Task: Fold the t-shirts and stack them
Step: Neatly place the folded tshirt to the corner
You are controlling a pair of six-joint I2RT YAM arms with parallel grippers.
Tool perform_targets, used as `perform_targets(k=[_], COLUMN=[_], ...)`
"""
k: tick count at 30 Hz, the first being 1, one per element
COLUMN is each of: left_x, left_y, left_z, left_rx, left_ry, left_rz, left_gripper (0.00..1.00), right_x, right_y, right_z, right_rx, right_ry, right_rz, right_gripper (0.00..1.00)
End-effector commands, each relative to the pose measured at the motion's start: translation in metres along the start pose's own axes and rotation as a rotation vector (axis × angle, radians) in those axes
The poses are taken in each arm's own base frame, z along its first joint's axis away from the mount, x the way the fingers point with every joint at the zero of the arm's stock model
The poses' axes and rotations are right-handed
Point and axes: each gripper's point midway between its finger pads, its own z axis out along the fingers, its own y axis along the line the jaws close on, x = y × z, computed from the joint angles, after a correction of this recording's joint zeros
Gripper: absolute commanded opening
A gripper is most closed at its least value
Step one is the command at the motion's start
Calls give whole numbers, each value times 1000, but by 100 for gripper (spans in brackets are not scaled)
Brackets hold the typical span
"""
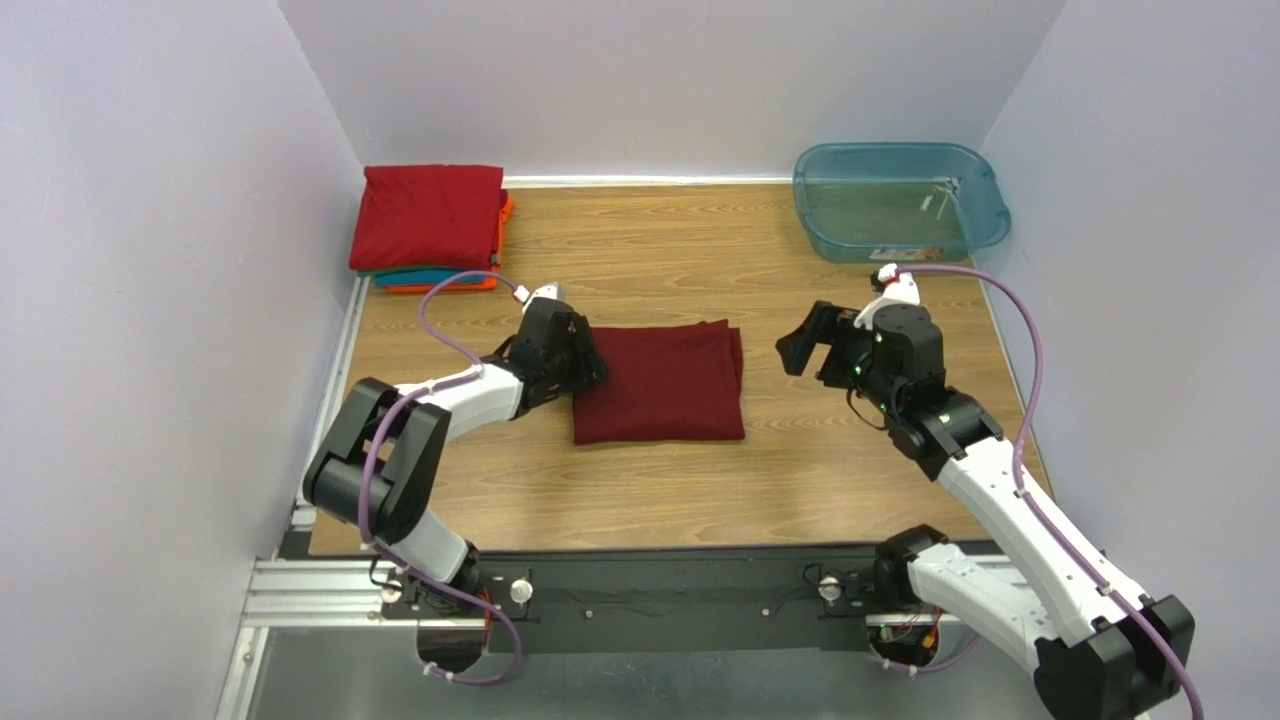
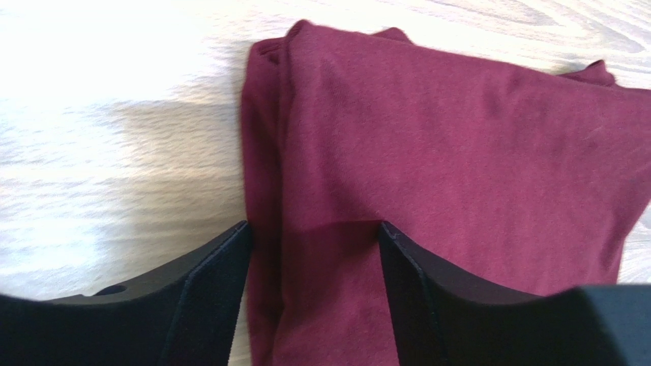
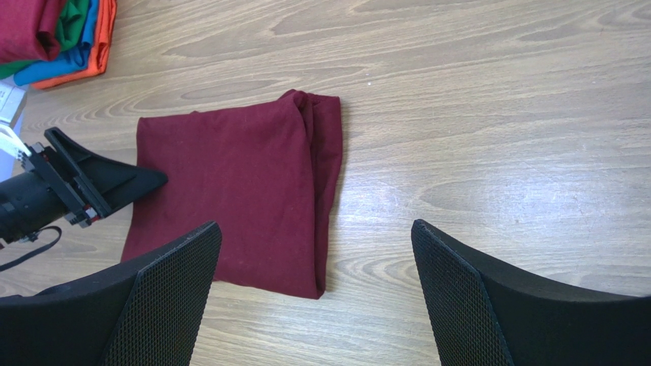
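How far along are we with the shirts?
Done: a stack of folded shirts, red on top, sits in the far-left corner; the maroon shirt lies folded in the middle. In hand: the left gripper straddles its left edge, jaws apart. The right gripper hovers open, empty. Left: move the maroon shirt onto the stack.

Teal tub at wooden table's far-right corner

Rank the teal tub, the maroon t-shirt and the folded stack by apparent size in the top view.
1. Teal tub, slightly largest.
2. Maroon t-shirt and folded stack look alike; no ranking between them.
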Motion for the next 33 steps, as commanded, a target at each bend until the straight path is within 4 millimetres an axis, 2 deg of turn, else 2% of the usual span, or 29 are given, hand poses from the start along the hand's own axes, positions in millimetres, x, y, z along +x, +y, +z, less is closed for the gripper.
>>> perform_targets(k=[1,3,4,6,7,11,12,13,14,18,19,21,23,24,26,27,33], left_x=[22,26,33,34,38,41,36,35,36,13,1,-19,-41,-61,-79,-94,-144], left_y=[-2,-2,-7,-3,0,7,5,6,8,6,1,5,2,0,-2,-3,-4], left_z=[5,8,8,13,13,20,22,22,21,19,18,11,4,-3,-9,-15,-27], left_rx=[9,-5,1,-38,-61,-157,-182,-200,-224,-275,-278,-338,-376,-407,-434,-460,-538], left_ry=[90,99,116,107,127,130,111,108,114,50,21,-37,-91,-150,-200,-238,-348], left_rz=[12,29,46,58,61,89,101,109,118,155,162,197,215,242,276,314,434], left_gripper=[66,66,62,58,48,25,11,3,0,0,0,0,0,0,0,0,0], right_x=[7,7,7,7,7,8,8,7,7,5,5,5,5,4,3,3,1], right_y=[-10,-10,-11,-12,-12,-12,-12,-12,-12,-13,-13,-12,-12,-12,-12,-12,-12], right_z=[1,1,1,1,1,1,1,1,1,0,0,0,-1,-1,-1,-2,-3], right_rx=[38,38,40,46,46,44,48,47,47,51,53,51,49,50,48,48,50], right_ry=[15,14,12,11,11,14,14,11,9,3,3,2,-1,-3,-7,-5,-16], right_rz=[-11,-13,-13,-13,-13,-13,-13,-13,-13,-11,-11,-11,-11,-9,-8,-9,-6], right_gripper=[100,100,100,100,100,100,100,100,100,100,100,100,100,100,100,100,100])
